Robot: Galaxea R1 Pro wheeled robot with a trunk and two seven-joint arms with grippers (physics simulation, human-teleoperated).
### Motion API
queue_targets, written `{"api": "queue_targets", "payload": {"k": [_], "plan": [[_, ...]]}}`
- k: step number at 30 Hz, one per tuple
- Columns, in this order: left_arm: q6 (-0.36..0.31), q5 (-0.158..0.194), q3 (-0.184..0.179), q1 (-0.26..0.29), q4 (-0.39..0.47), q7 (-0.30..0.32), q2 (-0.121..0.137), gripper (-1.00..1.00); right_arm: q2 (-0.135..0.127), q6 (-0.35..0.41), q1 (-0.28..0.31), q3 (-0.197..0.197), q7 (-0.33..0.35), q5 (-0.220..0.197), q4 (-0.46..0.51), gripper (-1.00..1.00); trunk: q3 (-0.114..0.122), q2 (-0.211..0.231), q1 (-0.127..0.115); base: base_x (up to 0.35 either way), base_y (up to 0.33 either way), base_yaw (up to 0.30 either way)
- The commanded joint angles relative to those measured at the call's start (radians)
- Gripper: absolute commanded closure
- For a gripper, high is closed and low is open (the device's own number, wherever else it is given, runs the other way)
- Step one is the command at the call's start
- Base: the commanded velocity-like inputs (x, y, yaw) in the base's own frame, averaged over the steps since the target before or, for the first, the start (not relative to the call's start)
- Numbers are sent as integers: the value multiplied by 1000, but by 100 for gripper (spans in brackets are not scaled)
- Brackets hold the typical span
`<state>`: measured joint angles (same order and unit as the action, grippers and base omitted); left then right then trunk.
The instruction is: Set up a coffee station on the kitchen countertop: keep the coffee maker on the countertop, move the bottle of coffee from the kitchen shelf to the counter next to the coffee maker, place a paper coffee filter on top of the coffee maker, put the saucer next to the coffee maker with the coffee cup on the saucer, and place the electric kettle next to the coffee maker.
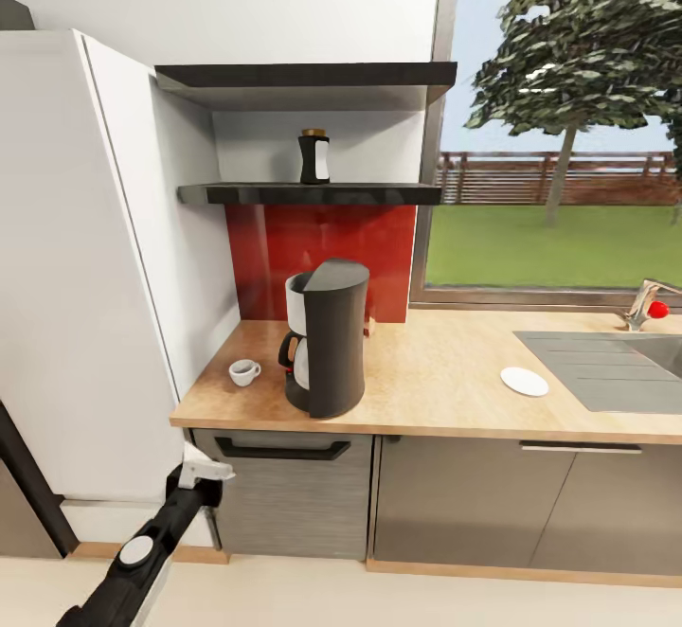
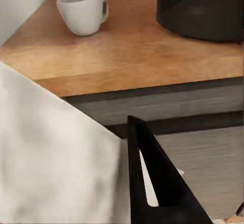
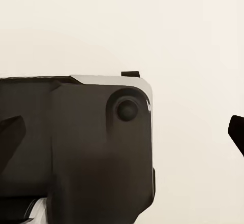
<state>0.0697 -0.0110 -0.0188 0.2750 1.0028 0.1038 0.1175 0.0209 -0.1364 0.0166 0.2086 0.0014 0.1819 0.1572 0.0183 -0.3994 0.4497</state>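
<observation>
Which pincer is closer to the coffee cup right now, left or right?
Left. The left pincer hangs below the counter edge, in front of the coffee cup, holding something white. The right wrist view faces dark robot parts over pale floor, away from the counter.

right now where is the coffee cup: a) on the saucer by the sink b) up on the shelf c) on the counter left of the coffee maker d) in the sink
c: the coffee cup sits on the countertop just left of the coffee maker, while the saucer lies bare near the sink.
</observation>
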Motion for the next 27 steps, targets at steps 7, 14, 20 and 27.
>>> {"api": "queue_targets", "payload": {"k": [7, 14, 20, 27], "plan": [[-89, 13, -1, 94, 100, 0, 1, 100, 1, -3, 0, 8, 0, 11, -2, -100, 0, -1, 0, 0, 0, 0], [-277, 12, -1, 196, 236, 2, 1, 100, 2, -3, 0, 7, 0, 11, -2, -100, 0, -1, 0, 0, 0, 0], [-584, -3, -35, 511, 235, 32, 54, 100, 2, -3, 0, 7, 0, 11, -2, -100, 0, -1, 0, 0, 0, 0], [-737, -84, -163, 723, 167, 140, 66, 100, 1, -3, 0, 8, 0, 11, -2, -100, 0, -1, 0, 0, 0, 0]]}}
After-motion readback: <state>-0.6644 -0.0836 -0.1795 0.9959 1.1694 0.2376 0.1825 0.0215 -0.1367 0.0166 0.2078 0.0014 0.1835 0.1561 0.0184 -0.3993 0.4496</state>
